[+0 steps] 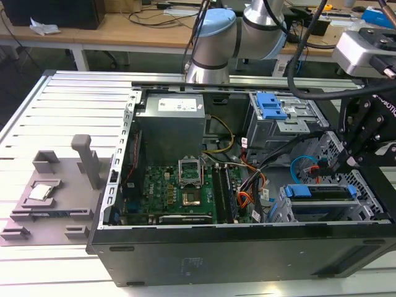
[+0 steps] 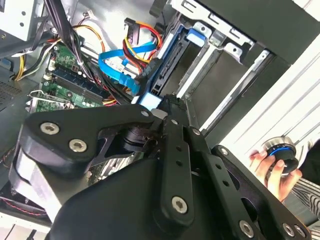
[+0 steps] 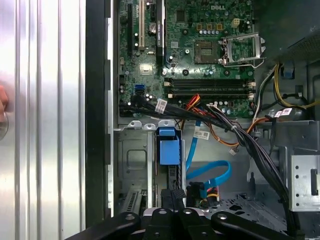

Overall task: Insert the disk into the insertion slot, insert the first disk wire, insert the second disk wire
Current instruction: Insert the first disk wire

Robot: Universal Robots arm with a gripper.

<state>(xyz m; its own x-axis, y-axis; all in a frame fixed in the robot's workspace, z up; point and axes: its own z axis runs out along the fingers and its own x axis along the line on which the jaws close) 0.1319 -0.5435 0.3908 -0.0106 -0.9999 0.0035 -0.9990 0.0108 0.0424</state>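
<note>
Blue-framed flat disk (image 1: 322, 193) sits inside perforated grey insertion slot (image 1: 279, 210).

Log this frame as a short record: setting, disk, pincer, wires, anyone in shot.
setting: open computer case on a ribbed metal table
disk: disk in its blue carrier, sitting inside the insertion slot
pincer: pincer at one end of the disk, beside the blue cable
wires: cannot tell whether any is plugged into the disk
person: a hand on a round knob
</note>
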